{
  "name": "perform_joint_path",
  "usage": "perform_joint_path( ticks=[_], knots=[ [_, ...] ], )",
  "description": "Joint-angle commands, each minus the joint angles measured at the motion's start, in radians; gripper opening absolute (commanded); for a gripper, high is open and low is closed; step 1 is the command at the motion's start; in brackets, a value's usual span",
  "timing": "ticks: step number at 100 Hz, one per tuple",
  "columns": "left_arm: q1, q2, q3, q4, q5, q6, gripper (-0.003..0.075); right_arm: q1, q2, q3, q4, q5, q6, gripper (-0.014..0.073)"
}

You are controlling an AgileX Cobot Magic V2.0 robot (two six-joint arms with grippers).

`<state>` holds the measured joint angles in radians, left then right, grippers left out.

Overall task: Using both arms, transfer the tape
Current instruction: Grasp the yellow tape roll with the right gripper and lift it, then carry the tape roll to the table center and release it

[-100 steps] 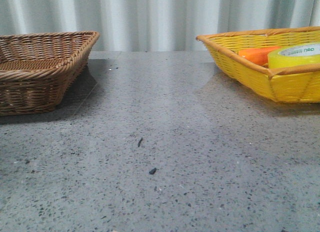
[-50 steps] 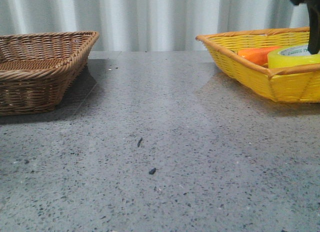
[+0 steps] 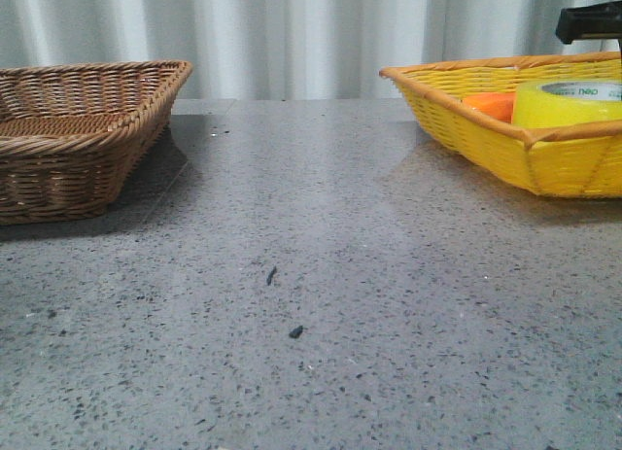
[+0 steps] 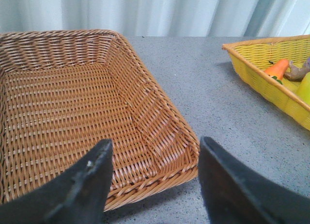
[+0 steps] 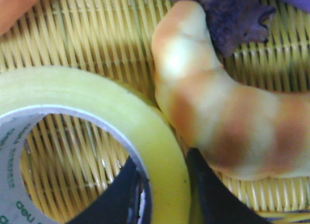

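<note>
Nearest you, the grey surface (image 3: 321, 304) is bare but for a couple of dark specks; no arm over it.

Left hand (image 4: 152, 178): fingers spread wide, nothing between them, held back short of the brown basket (image 4: 72, 103); it's idle, well apart from the tape.

Farther back on the right, the yellow basket (image 3: 505, 149) holds the tape (image 3: 569, 102), lying flat near the front wall w/ the carrot (image 3: 489, 105) just beside it; only a bit of the right arm shows above the basket in the front view.

Right hand (image 5: 162, 195): closed down on the tape's wall, one finger inside the white core, the other outside on the yellow band; looks gripped, or v. nearly so; you can't see the fingertips, so how deep the bite goes can't be told.

Risks, as I judge them:
- bite looks shallow & on one side only; roll could pivot or slip on lift, esp. w/ slick tape;
- a striped bread-like piece (image 5: 218, 112) lies right against the outer finger; it may get dragged or nudged as you rise;
- the basket's front wall is near; a tilted roll could catch the rim;
- handover needs the left hand brought across; a swinging roll makes that grab hard.
</note>
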<state>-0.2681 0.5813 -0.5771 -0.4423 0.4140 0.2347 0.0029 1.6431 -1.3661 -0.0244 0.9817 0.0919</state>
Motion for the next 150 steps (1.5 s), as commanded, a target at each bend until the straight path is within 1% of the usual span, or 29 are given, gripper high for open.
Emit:
perform_joint_path(
  ticks=[1, 13, 23, 34, 41, 49, 58, 80, 92, 98, 114, 131, 136, 141, 150],
  knots=[
    [-0.006, 0.008, -0.037, -0.014, -0.057, -0.006, 0.0367, -0.004, -0.091, -0.072, -0.01, -0.07, 0.002, -0.0054],
    [-0.006, 0.008, -0.037, -0.014, -0.057, -0.006, 0.0367, -0.003, -0.148, -0.18, -0.01, -0.077, 0.002, -0.0054],
    [-0.006, 0.008, -0.037, -0.014, -0.057, -0.006, 0.0367, 0.002, -0.179, -0.298, 0.024, -0.07, 0.002, -0.0053],
    [-0.006, 0.008, -0.037, -0.014, -0.057, -0.006, 0.0367, 0.02, -0.177, -0.424, 0.032, -0.037, 0.002, -0.0053],
    [-0.006, 0.008, -0.037, -0.014, -0.057, -0.006, 0.0367, 0.031, -0.17, -0.469, 0.059, -0.025, 0.002, -0.0053],
    [-0.006, 0.008, -0.037, -0.014, -0.059, -0.006, 0.0367, 0.055, -0.163, -0.479, 0.108, -0.028, 0.002, -0.0053],
    [-0.006, 0.011, -0.037, -0.014, -0.063, -0.006, 0.0367, 0.114, -0.142, -0.479, 0.142, -0.03, -0.002, -0.0053],
    [-0.006, 0.01, -0.037, -0.02, -0.063, -0.006, 0.0367, 0.33, -0.028, -0.479, 0.144, -0.059, -0.002, -0.0053],
    [-0.006, 0.01, -0.037, -0.02, -0.063, -0.006, 0.0367, 0.405, 0.061, -0.479, 0.144, -0.083, -0.002, -0.0053],
    [-0.006, 0.01, -0.037, -0.02, -0.063, -0.006, 0.0367, 0.42, 0.109, -0.479, 0.135, -0.085, -0.002, -0.0053],
    [-0.006, 0.01, -0.037, -0.02, -0.048, -0.006, 0.0367, 0.42, 0.213, -0.479, 0.112, -0.062, 0.0, -0.0053],
    [-0.006, 0.01, -0.037, -0.02, -0.027, -0.006, 0.0367, 0.419, 0.258, -0.479, 0.094, -0.055, 0.0, -0.0048],
    [-0.006, 0.01, -0.037, -0.02, -0.027, -0.006, 0.0366, 0.419, 0.259, -0.479, 0.094, -0.053, 0.0, -0.0022],
    [-0.006, 0.01, -0.037, -0.02, -0.027, -0.006, 0.0366, 0.419, 0.259, -0.479, 0.094, -0.053, 0.0, 0.0029],
    [-0.006, 0.01, -0.037, -0.02, -0.027, -0.006, 0.0367, 0.419, 0.256, -0.479, 0.096, -0.039, 0.0, 0.0186]
  ],
)
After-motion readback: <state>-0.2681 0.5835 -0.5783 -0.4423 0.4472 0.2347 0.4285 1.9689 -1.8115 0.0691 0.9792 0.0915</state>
